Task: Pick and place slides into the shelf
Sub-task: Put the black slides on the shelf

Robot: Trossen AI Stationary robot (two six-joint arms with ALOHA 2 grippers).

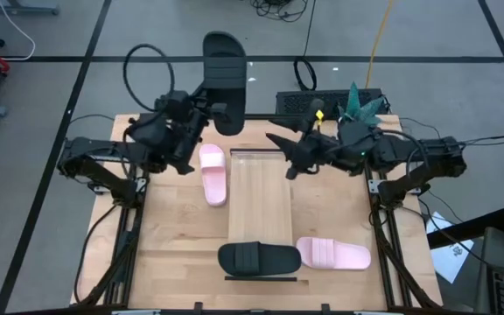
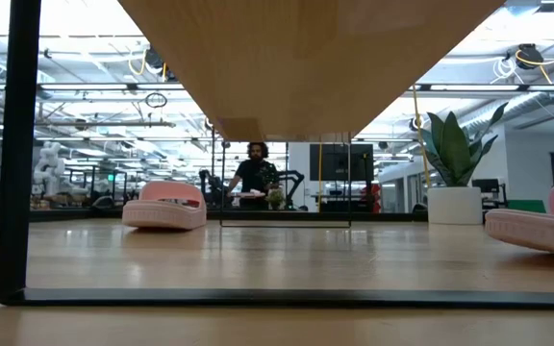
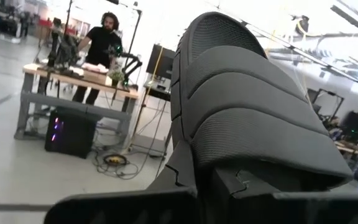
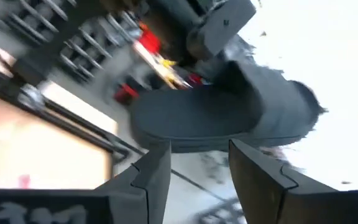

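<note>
My left gripper (image 1: 220,112) is shut on a black slide (image 1: 224,66) that is raised above the table's far edge; its ribbed strap (image 3: 253,93) fills the left wrist view. My right gripper (image 1: 274,143) hangs open over the shelf's far end. It points at that slide and its fingers (image 4: 160,168) stop short of the sole (image 4: 191,124). The shelf (image 1: 259,197) of pale slats lies mid-table. One pink slide (image 1: 213,173) lies flat left of it. A second black slide (image 1: 259,258) lies across its near end, and another pink slide (image 1: 333,254) lies on the table beside that. My left gripper holds the black slide near its middle; the strap and the fingers hide the exact place of contact. The fingers run about level, along the slide, pointing toward the table's far edge. The slide is lifted clear and reaches out past that edge.
A dark box (image 1: 322,101) and a green plant (image 1: 361,103) stand at the far right edge, with cables (image 1: 304,74) on the floor behind. In the low view the shelf's dark frame (image 2: 17,144) stands close, and a person (image 2: 255,173) works far behind the table.
</note>
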